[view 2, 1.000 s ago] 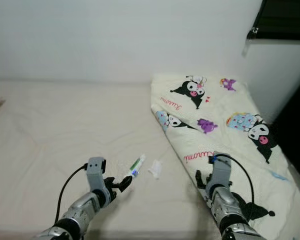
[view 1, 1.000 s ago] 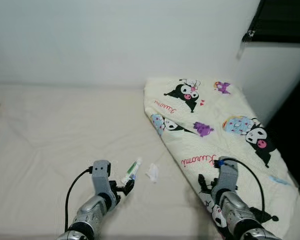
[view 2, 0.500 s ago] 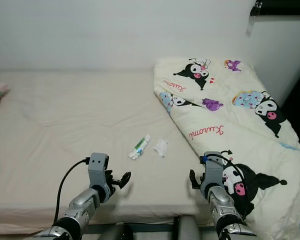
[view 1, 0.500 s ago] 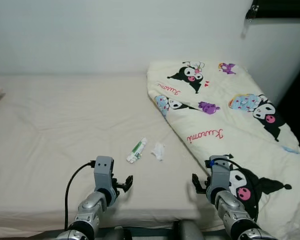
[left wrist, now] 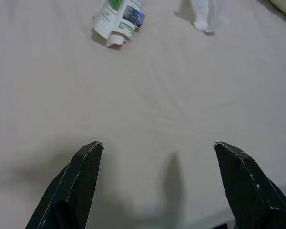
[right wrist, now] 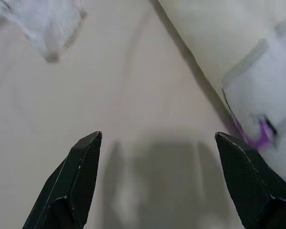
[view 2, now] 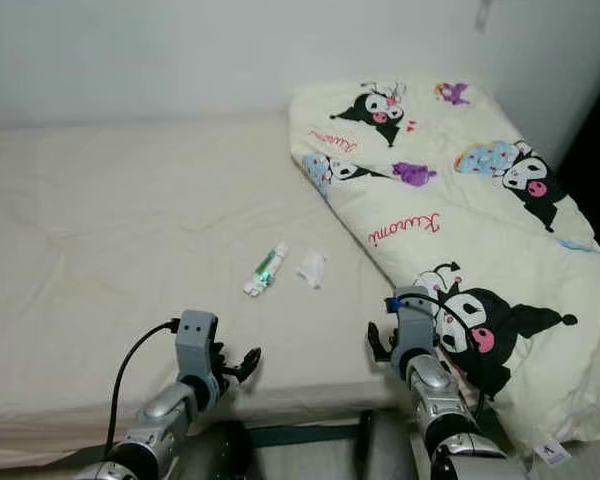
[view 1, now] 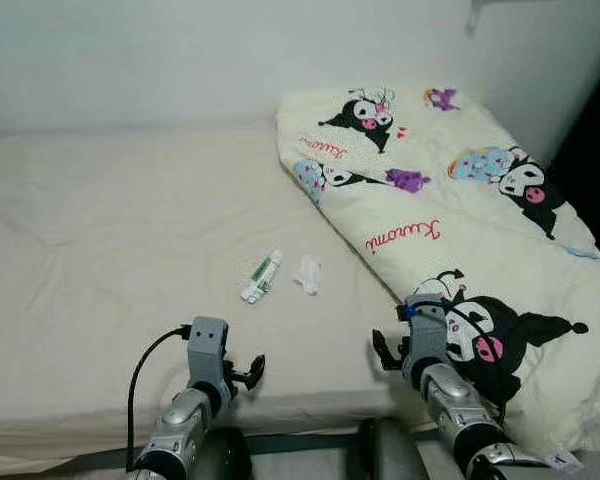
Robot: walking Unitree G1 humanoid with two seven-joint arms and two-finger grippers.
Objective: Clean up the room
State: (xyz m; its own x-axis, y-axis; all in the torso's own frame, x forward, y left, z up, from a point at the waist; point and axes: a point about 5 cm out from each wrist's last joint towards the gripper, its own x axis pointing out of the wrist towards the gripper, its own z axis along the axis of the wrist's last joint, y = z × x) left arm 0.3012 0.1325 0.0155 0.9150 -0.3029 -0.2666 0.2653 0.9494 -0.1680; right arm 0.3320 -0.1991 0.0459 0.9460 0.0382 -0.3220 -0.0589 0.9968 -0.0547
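Both arms back from tube (view 1: 262, 277)

two silver metal arms at frame bottom, each ending in grey boxy wrist block and black two-finger gripper: left gripper (view 1: 246, 374), right gripper (view 1: 382, 352). black cable loops from each wrist; blue spot on right block.

You have two bits of litter on the bed (view 1: 100, 250). A white tube (view 1: 262, 277) with green and blue print lies flat, its near end crumpled (seen in the left wrist view). Just beside it, toward the cartoon-printed quilt (view 1: 460, 230), sits a small crumpled white tissue (view 1: 307, 274), apart from the tube.
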